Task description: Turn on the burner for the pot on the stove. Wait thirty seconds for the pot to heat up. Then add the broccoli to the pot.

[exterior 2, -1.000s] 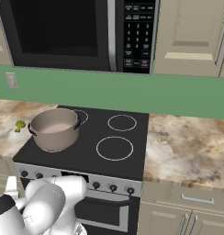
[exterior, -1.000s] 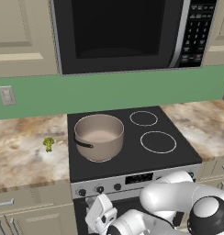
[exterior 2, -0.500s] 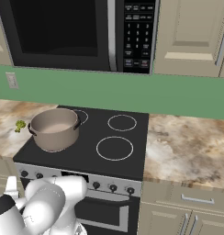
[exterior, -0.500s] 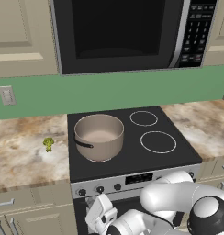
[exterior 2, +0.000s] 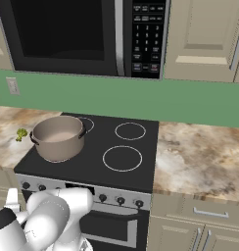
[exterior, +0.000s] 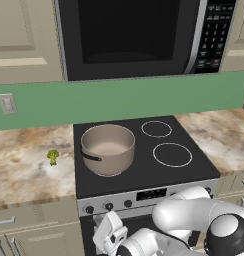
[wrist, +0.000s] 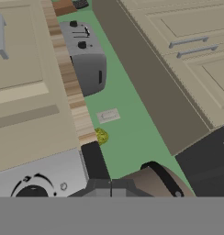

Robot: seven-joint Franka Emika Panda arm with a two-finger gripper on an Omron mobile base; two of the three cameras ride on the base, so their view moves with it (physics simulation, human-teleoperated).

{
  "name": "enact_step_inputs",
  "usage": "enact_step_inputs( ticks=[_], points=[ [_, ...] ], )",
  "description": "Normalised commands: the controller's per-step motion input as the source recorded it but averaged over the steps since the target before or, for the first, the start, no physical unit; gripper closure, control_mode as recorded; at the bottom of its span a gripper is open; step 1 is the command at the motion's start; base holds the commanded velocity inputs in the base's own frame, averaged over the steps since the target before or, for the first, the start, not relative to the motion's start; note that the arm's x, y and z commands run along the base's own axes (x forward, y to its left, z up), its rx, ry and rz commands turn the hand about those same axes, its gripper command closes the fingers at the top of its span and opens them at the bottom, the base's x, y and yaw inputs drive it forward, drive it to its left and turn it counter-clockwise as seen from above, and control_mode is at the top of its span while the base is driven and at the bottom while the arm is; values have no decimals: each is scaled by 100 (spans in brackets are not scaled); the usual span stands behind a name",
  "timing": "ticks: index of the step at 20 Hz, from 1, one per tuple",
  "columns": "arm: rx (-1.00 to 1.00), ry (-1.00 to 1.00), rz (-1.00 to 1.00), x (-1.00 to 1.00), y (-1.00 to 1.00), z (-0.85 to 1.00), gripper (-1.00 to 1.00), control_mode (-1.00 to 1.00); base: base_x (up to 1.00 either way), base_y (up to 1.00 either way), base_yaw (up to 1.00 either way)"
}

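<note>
even, flat rendered light in all three views, moderately bright, no single source visible. no blur or noise; edges crisp, slightly jagged on diagonal lines. pot point(exterior: 107, 148) casts no visible shadow on the stove point(exterior: 159, 172) glass at its base; its inner wall shades darker toward the near side. microwave point(exterior: 129, 35) door nearly black, faint pale sheen along its lower window. marble bench point(exterior: 24, 170) evenly lit, no glare. hand view strongly tilted, perspective stretched toward the corners; toaster point(wrist: 84, 57) shows a soft gradient on its side
</note>
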Motion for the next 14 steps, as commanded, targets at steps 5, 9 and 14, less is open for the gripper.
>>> enact_step_inputs(
  ticks=[5, 9, 14],
  points=[
    [0, 0, 0, 0, 0, 0, 100, -100, 0, 0, 0],
    [0, 0, 0, 0, 0, 0, 100, -100, 0, 0, 0],
    [0, 0, 0, 0, 0, 0, 100, -100, 0, 0, 0]
  ],
)
